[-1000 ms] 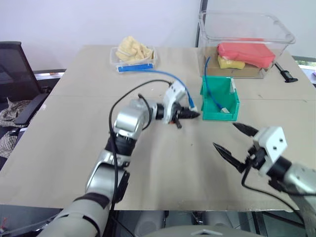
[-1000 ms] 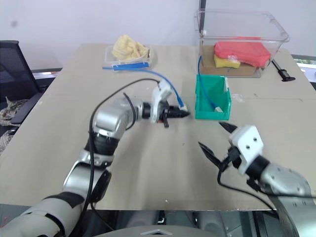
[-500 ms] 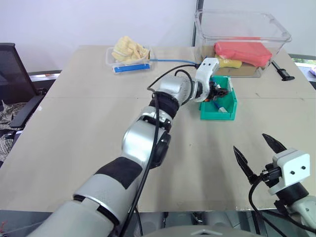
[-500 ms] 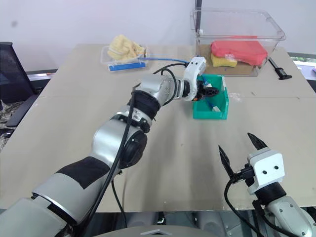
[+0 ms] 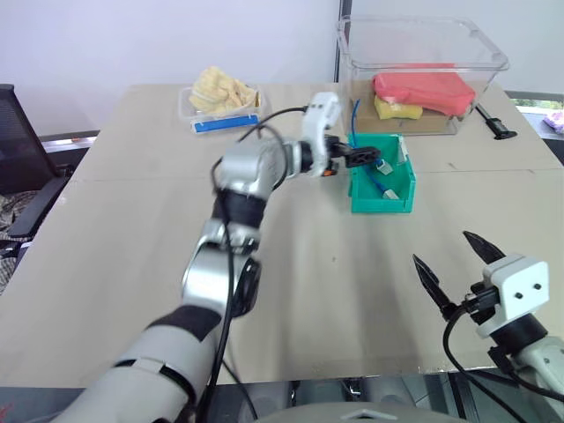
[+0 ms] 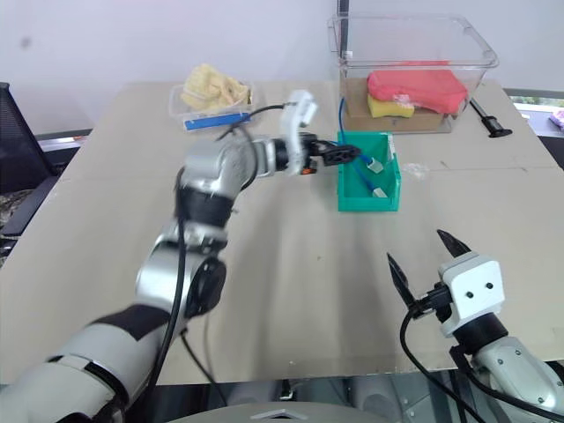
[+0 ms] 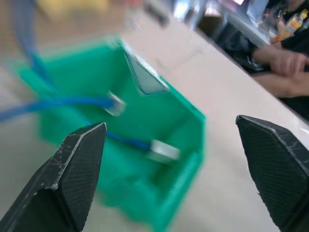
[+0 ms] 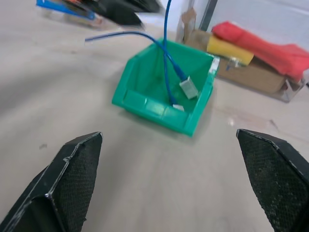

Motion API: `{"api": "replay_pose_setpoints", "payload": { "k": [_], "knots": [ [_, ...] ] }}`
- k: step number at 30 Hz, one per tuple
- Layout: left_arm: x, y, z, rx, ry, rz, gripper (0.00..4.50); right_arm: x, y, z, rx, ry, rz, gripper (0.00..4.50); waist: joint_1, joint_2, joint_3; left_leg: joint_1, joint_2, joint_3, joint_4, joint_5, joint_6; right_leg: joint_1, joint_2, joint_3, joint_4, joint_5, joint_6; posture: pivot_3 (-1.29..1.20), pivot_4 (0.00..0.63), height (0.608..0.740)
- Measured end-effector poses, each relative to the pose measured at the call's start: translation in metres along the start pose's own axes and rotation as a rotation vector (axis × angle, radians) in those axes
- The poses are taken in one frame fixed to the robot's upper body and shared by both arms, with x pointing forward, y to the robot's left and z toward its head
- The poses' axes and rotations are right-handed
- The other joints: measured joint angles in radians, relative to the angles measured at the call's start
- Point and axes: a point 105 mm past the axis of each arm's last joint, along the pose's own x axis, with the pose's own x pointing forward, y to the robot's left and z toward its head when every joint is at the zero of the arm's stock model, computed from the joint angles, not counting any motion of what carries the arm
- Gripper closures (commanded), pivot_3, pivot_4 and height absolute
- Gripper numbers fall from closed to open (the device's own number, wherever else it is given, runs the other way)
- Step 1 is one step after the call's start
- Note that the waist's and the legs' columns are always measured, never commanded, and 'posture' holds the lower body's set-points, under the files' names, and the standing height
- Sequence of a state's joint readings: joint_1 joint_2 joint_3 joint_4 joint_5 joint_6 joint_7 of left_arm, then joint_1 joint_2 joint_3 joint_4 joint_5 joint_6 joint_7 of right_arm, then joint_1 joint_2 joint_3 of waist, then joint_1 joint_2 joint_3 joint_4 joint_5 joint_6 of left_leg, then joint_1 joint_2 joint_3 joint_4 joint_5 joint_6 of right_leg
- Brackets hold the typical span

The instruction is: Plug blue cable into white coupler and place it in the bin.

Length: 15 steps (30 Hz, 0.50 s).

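The teal-green bin (image 5: pixel 381 204) stands at mid-table. The blue cable (image 8: pixel 167 65) lies in it and loops up over its back wall. A small white coupler (image 8: pixel 189 88) sits on the cable's end inside the bin, and another, on the end of a second blue cable, rests on the bin's floor. My left gripper (image 5: pixel 365 157) is level at the bin's left rim, open and holding nothing; its fingers (image 7: pixel 72 169) stand wide apart in the left wrist view. My right gripper (image 5: pixel 445 250) hovers open over the table's near right edge, well short of the bin.
A large clear tub (image 5: pixel 423 40) with red and yellow items stands behind the bin. A small clear tray with a blue strip (image 5: pixel 217 104) is at the back left. A black tool (image 5: pixel 493 123) lies at the far right. A person's hands (image 7: pixel 285 63) show beyond the table.
The left gripper, shut on the cable beside the bin, carried it over the bin, opened and drew back to the bin's left rim. The cable now lies in the bin. The right gripper stayed open.
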<state>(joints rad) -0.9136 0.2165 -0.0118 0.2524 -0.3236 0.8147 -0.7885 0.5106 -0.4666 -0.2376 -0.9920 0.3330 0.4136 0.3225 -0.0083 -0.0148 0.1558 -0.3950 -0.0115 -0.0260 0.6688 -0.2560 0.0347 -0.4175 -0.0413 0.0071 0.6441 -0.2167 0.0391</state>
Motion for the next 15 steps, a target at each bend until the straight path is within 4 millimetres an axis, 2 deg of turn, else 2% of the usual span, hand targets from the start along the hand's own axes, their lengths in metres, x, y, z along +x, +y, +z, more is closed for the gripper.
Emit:
{"api": "replay_pose_setpoints", "payload": {
  "k": [3, 5, 8, 9, 10, 11, 12, 15],
  "knots": [
    [-0.036, -0.005, -0.010, 0.107, -0.040, -0.030, 0.10, -0.002, -0.008, -0.002, -0.014, 0.018, 0.063, 0.09, 0.009, 0.000, 0.000, 0.000, -0.001, 0.001, 0.000, -0.002, 0.004, 0.000, -0.002, 0.000, -0.001, 0.000, 0.000, 0.00, 0.150, 0.740],
    [-0.061, -0.005, -0.024, 0.138, -0.035, -0.028, 0.10, -0.006, -0.016, -0.006, -0.023, 0.053, 0.103, 0.09, 0.020, 0.000, 0.000, 0.000, -0.002, 0.001, 0.001, -0.003, 0.005, 0.001, -0.003, 0.000, -0.001, -0.002, -0.004, 0.00, 0.150, 0.740],
    [-0.091, -0.005, -0.057, 0.130, 0.032, -0.017, 0.10, -0.012, -0.027, -0.013, -0.022, 0.097, 0.149, 0.09, 0.026, 0.000, 0.000, 0.000, -0.003, 0.001, 0.002, -0.003, 0.005, 0.002, -0.004, -0.001, -0.002, -0.002, -0.004, 0.00, 0.150, 0.740],
    [-0.095, -0.007, -0.062, 0.127, 0.043, -0.019, 0.10, -0.013, -0.029, -0.014, -0.023, 0.103, 0.154, 0.09, 0.025, 0.000, 0.000, 0.000, -0.003, 0.001, 0.002, -0.003, 0.005, 0.002, -0.004, 0.000, -0.002, -0.002, -0.004, 0.00, 0.150, 0.740],
    [-0.107, -0.011, -0.075, 0.118, 0.068, -0.020, 0.10, -0.016, -0.033, -0.019, -0.019, 0.127, 0.172, 0.09, 0.024, 0.000, 0.000, 0.000, -0.003, 0.002, 0.002, -0.003, 0.006, 0.002, -0.004, -0.001, -0.002, -0.002, -0.004, 0.00, 0.150, 0.740],
    [-0.129, -0.020, -0.097, 0.093, 0.117, -0.020, 0.10, -0.024, -0.047, -0.026, -0.026, 0.171, 0.171, 0.09, 0.022, 0.000, 0.000, 0.000, -0.002, 0.002, 0.001, -0.003, 0.006, 0.002, -0.005, -0.001, -0.002, -0.002, -0.004, 0.00, 0.150, 0.740],
    [-0.130, -0.020, -0.097, 0.092, 0.118, -0.020, 0.10, -0.024, -0.047, -0.027, -0.025, 0.173, 0.170, 0.09, 0.023, 0.000, 0.000, 0.000, -0.002, 0.002, 0.001, -0.003, 0.006, 0.002, -0.005, -0.001, -0.002, -0.002, -0.004, 0.00, 0.150, 0.740],
    [-0.151, -0.025, -0.107, 0.086, 0.136, 0.013, 0.10, -0.031, -0.056, -0.035, -0.023, 0.205, 0.181, 0.09, 0.024, 0.001, 0.000, 0.001, -0.002, 0.001, 0.001, -0.003, 0.006, 0.003, -0.005, -0.003, -0.002, -0.003, -0.004, 0.00, 0.150, 0.740]
  ]
}}
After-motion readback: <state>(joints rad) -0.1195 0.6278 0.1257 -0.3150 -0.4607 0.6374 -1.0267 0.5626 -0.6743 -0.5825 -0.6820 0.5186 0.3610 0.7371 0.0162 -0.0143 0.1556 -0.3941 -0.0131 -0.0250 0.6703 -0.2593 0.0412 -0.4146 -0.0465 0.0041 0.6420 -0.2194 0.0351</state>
